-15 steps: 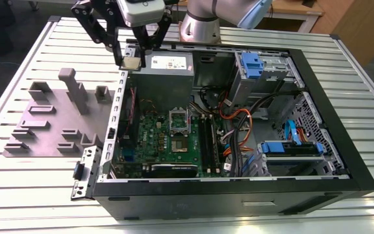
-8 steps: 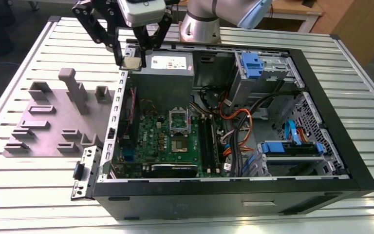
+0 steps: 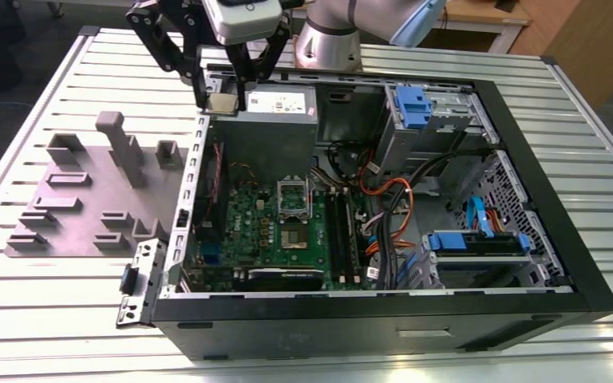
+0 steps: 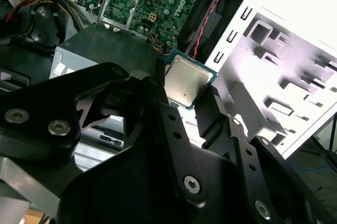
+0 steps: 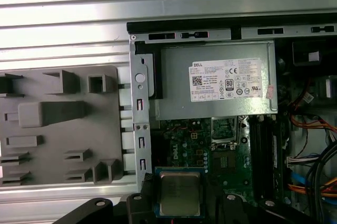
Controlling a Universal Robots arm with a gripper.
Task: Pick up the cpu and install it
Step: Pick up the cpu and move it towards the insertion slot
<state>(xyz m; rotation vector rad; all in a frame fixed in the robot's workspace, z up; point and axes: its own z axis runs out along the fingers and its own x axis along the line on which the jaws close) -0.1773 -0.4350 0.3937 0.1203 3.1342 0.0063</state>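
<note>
On a ribbed aluminium table an open black computer case is laid. Above its grey metal power-supply box in one corner, the small square silvery-topped cpu is clamped at opposite edges by the black gripper, its metal top turned towards both wrist cameras.

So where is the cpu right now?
The cpu is clamped in the gripper above the power supply, by the case wall on the exterior view's left.

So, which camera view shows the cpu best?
The second wrist view: the cpu is closest there, silvery top clear, clamped between the fingers. The first wrist view shows it top-on from farther off. The exterior view shows it as a small tan square.
</note>
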